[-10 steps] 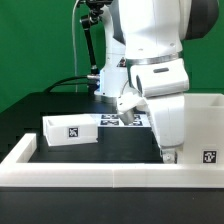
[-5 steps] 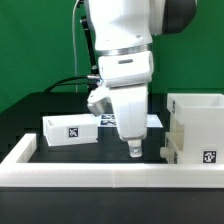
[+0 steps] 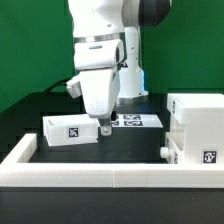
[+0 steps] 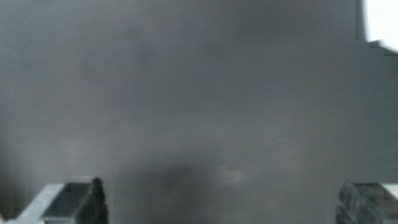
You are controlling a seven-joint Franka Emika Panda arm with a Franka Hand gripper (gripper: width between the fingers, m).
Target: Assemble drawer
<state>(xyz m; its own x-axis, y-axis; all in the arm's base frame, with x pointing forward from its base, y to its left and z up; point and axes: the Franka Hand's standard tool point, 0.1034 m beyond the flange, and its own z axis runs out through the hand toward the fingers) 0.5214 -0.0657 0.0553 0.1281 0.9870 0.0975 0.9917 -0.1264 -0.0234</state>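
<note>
The tall white box-like case (image 3: pixel 198 122) stands at the exterior view's right, with a low white part (image 3: pixel 172 153) against its lower left corner. One small low tray (image 3: pixel 70 130) with a square tag lies at the left. My gripper (image 3: pixel 105 128) hangs just right of that tray, close to its right end and low over the black table. In the wrist view the gripper (image 4: pixel 221 205) is open and empty: one fingertip (image 4: pixel 71 202) and the other stand far apart, with only blurred dark table between them.
The marker board (image 3: pixel 137 120) lies flat behind the gripper. The long low white border rail (image 3: pixel 100 172) runs along the front and up the left side (image 3: pixel 22 150). A green backdrop stands behind. A white corner (image 4: pixel 388 20) shows at the wrist view's edge.
The arm has swung from beside the tall case across to the exterior view's left, ending next to the small tray. The case and tray have not moved.
</note>
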